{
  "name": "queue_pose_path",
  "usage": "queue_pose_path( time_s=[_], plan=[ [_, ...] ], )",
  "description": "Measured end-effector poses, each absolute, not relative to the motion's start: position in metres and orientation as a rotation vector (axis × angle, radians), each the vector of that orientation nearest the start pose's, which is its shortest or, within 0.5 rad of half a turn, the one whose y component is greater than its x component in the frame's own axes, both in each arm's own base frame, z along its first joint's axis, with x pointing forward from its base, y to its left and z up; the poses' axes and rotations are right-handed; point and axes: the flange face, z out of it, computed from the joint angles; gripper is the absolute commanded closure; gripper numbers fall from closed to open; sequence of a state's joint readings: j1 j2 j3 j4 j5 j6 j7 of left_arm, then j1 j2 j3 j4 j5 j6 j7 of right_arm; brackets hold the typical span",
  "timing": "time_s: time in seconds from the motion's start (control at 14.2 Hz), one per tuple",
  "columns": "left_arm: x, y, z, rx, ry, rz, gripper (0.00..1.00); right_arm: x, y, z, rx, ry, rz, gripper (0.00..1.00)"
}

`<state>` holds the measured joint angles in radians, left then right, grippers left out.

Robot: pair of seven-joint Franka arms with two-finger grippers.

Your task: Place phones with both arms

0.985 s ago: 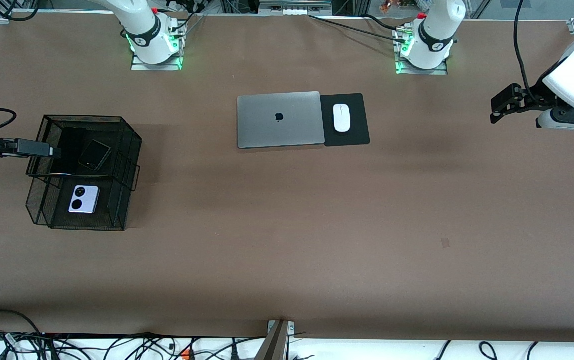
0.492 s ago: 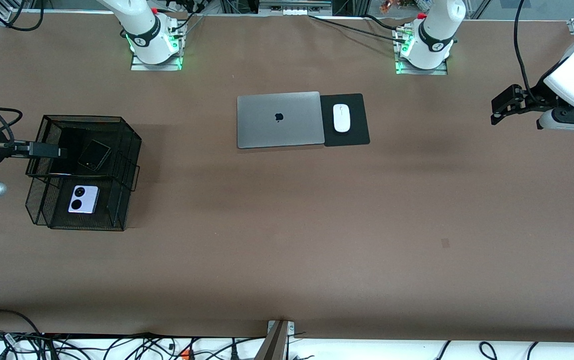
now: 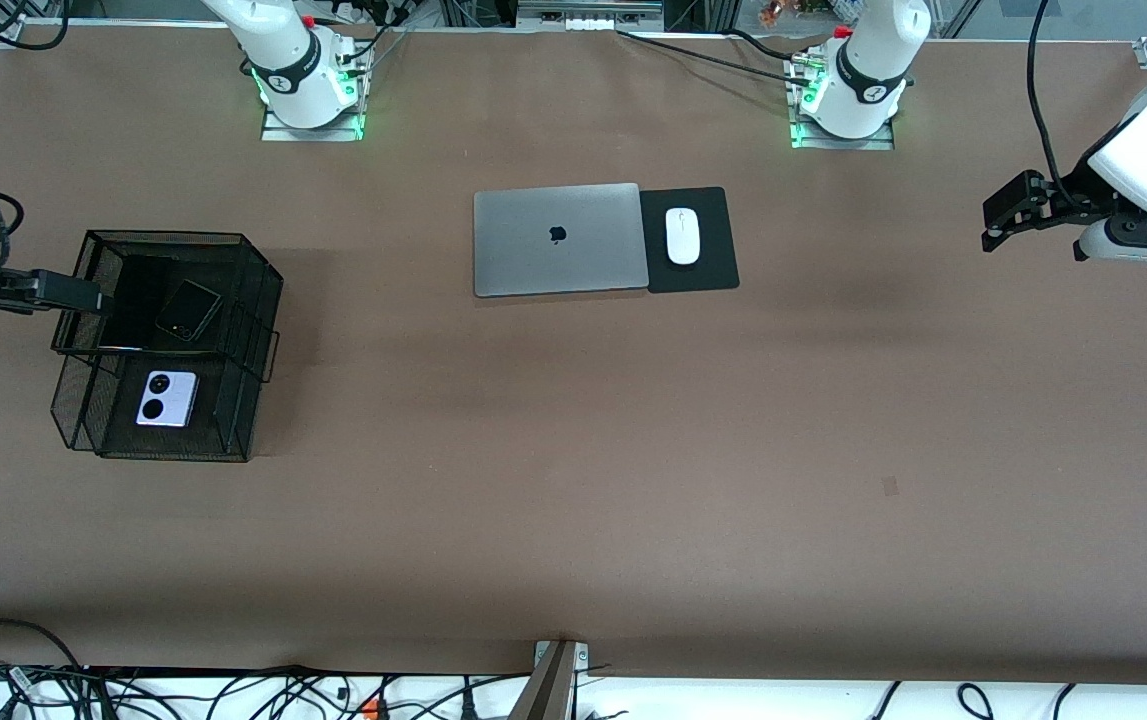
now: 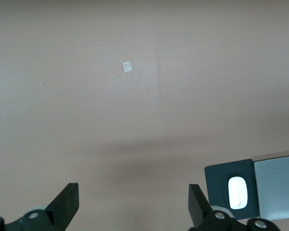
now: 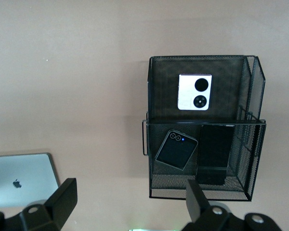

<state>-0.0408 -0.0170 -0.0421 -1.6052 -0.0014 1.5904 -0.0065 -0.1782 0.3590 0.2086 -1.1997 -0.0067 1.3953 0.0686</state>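
While all three phones are lying in the black wire basket [image 3: 258, 290] near the right arm's end of the worktop [image 3: 573, 480], the right claw [image 3: 83, 297] is hanging wide over its edge, and the left claw [image 3: 998, 215] is waiting wide over the left arm's end.

The lavender-white phone [image 3: 166, 398] is sitting in the part nearer the front camera; the small black phone [image 3: 187, 309] and the long black phone [image 5: 215, 154] are side by side in the other.

A brown table [image 3: 573, 480] carries a black wire-mesh basket [image 3: 253, 300], a silver laptop [image 3: 555, 240], a white mouse [image 3: 682, 236] on a black pad [image 3: 713, 270], and a lavender-white phone [image 3: 166, 398] with two black circles.
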Motion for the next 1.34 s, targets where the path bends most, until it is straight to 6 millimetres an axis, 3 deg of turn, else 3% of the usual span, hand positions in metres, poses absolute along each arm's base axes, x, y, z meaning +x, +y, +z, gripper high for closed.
queue_pose_path(
  time_s=[0.35, 0.56, 0.77, 1.34],
  plan=[
    [0.549, -0.046, 0.619, -3.14, 0.12, -0.003, 0.0, 0.632, 0.01, 0.541, -3.095, 0.077, 0.145, 0.0],
    [0.549, -0.046, 0.619, -3.14, 0.119, -0.004, 0.0, 0.621, -0.007, 0.515, -3.114, 0.106, 0.132, 0.0],
    [0.549, -0.046, 0.619, -3.14, 0.119, -0.004, 0.0, 0.615, -0.025, 0.513, -3.122, 0.126, 0.143, 0.0],
    [0.549, -0.046, 0.619, -3.14, 0.119, -0.004, 0.0, 0.614, -0.017, 0.511, -3.122, 0.098, 0.135, 0.0]
  ],
)
